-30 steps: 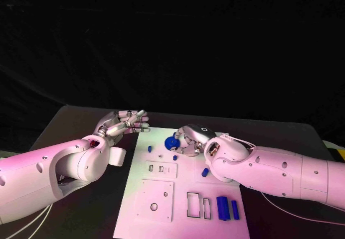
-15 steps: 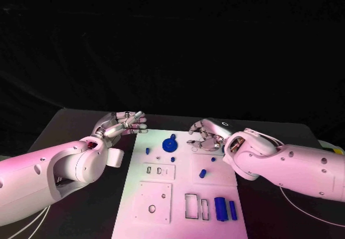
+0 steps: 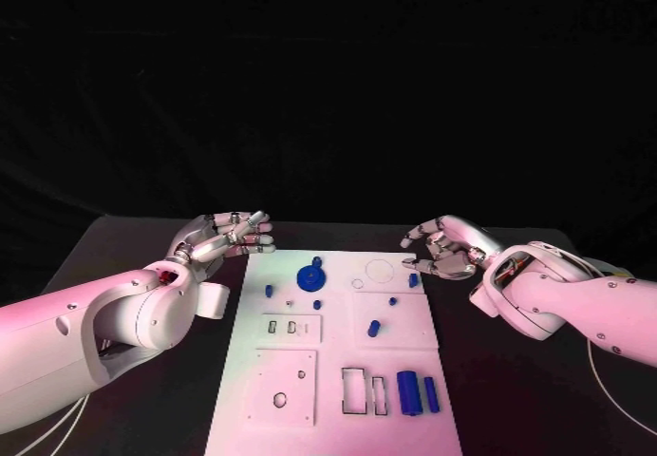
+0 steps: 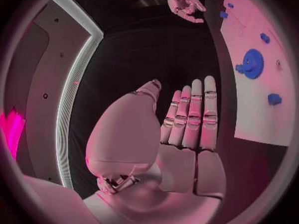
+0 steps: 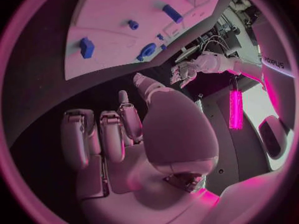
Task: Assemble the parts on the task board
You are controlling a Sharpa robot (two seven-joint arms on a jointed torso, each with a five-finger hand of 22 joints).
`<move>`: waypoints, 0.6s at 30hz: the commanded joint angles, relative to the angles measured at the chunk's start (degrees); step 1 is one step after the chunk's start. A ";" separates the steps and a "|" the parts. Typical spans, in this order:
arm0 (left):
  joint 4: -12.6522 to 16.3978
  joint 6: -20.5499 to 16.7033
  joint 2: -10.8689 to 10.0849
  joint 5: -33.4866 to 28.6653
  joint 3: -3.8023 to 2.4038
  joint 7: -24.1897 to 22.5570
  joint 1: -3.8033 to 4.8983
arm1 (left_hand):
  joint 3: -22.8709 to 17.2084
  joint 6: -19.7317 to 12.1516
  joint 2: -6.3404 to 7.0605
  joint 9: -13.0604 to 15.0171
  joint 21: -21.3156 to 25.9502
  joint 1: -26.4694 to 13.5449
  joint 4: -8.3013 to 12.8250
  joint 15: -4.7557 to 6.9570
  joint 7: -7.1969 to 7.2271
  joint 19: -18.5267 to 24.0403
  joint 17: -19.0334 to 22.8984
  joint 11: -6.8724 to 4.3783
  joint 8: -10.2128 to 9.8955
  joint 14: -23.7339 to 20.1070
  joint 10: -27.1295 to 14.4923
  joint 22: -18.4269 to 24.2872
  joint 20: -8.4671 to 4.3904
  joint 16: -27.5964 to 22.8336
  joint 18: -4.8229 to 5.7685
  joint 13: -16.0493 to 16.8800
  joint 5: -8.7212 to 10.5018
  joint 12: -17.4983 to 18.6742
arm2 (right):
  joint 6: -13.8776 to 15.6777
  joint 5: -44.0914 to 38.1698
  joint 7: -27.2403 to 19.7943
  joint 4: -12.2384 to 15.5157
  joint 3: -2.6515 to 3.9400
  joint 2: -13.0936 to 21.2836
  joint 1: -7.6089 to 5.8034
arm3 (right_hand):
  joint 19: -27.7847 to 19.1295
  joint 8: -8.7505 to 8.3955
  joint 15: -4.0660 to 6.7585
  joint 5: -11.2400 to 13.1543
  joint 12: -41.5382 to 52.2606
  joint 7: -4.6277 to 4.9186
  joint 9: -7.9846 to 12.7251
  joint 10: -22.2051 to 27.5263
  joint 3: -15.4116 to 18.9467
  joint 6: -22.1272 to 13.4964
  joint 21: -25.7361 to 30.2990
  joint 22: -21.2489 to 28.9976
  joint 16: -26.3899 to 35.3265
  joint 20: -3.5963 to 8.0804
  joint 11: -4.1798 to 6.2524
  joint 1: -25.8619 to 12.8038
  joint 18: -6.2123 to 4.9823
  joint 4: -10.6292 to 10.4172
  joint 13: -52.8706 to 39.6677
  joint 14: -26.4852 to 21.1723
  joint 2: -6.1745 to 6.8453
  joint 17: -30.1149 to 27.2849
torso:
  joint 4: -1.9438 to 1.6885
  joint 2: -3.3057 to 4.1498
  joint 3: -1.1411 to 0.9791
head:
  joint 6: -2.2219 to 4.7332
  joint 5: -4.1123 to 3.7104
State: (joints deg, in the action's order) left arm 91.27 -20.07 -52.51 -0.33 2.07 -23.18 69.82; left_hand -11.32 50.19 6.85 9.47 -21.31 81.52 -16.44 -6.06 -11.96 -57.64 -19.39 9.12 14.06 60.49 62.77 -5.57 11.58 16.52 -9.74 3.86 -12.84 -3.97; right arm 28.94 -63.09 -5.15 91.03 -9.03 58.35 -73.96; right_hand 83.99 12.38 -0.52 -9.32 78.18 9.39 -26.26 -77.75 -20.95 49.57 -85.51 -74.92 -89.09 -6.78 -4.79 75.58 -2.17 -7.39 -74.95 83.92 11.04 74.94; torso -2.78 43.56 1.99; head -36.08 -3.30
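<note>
The white task board [image 3: 328, 418] lies in the middle of the table. A blue gear [image 3: 312, 278] sits near its far end, with small blue pieces [image 3: 372, 328] scattered around it. Two blue cylinders [image 3: 406, 391] lie side by side at the near right. My left hand [image 3: 226, 237] hovers off the board's far left corner with straight fingers and holds nothing. My right hand [image 3: 445, 247] hangs off the far right corner, fingers loosely curved, with nothing in it. In the left wrist view the gear [image 4: 252, 63] lies beyond my flat left hand [image 4: 187, 129]. The right wrist view has the gear [image 5: 147, 51] past my right hand [image 5: 118, 134].
The board has rectangular cut-outs [image 3: 359, 389] and a raised plate with a hole [image 3: 285, 385] at its near end. Black table [image 3: 137, 247] surrounds the board on both sides. A small blue piece [image 3: 412, 279] lies close to my right hand.
My right hand has let go of the blue gear and drawn back to the right, off the board's edge. The gear stays on the board. My left hand has hardly moved.
</note>
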 commanded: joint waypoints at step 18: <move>-0.35 1.60 0.17 -0.14 -0.03 -0.43 -0.05 | -0.55 0.01 0.05 0.04 0.04 0.98 0.11 0.04 0.23 -0.08 -0.19 -0.33 -0.10 -0.22 -0.10 0.08 0.15 -0.27 -0.74 0.00 0.10 0.21 | -3.62 3.34 -6.61 -6.58 -0.17 0.64 3.82 | 1.05 -2.06 -0.59 -2.11 -2.04 0.80 0.66 1.91 -0.35 -2.03 0.94 -9.54 0.14 -0.34 -0.52 0.60 0.33 1.34 1.37 5.18 1.20 11.11 | 0.28 0.14 -0.54 | -0.45 -0.26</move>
State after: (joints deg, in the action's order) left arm 90.80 -19.63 -52.44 -0.33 2.07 -23.15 69.76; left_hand -11.48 50.19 6.86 9.47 -21.31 81.99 -16.27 -6.06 -11.97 -57.64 -19.50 9.12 14.06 60.49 62.77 -5.58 11.58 16.53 -9.74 3.86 -12.84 -3.97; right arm 27.00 -59.48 -10.83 84.55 -9.17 59.15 -70.29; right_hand 83.99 10.50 -0.72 -11.10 76.41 10.25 -25.68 -76.21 -21.28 47.88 -84.79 -74.91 -89.09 -6.78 -5.30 76.11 -2.17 -6.31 -73.62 84.13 11.58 74.93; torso -2.57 43.62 1.51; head -36.45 -3.59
